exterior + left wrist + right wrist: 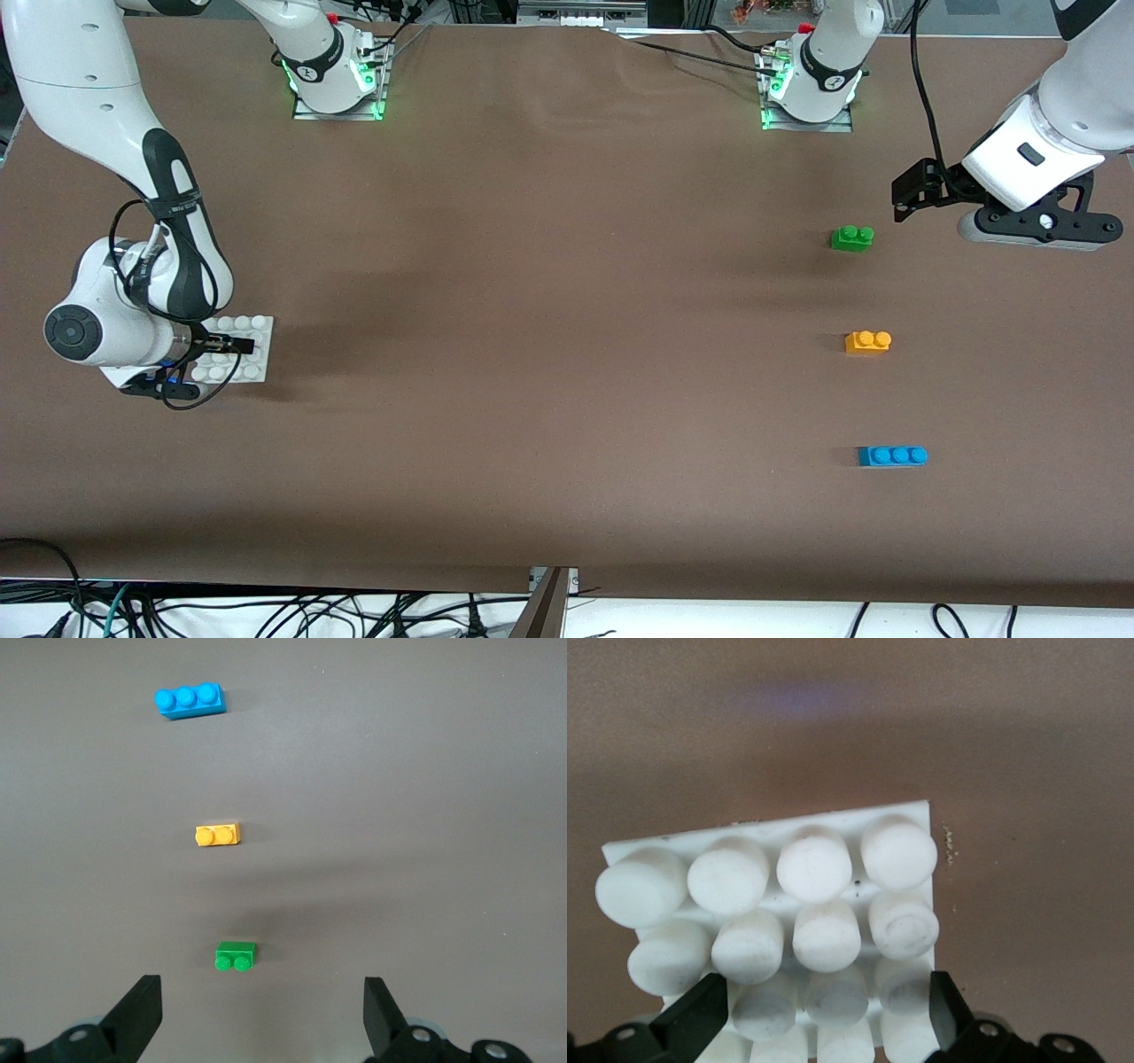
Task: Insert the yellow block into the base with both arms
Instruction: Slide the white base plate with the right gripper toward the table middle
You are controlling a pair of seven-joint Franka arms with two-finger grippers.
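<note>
Plainly, the small orange-yellow plastic brick with two round studs (868, 342) lies on the table between a green two-stud brick (852, 237) and a longer blue three-stud brick (892, 455). The left gripper (261, 1019) hovers beside the green brick, fingers spread wide, empty. The right gripper (824, 1014) straddles the flat white studded square plate (788, 895) with open fingers.

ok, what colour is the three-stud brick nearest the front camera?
Blue; clearest in the front view, nearer the camera than the yellow block.

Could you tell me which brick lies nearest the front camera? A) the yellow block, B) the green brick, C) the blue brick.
C: the blue brick lies lowest in the front view, below the yellow block and the green brick.
</note>
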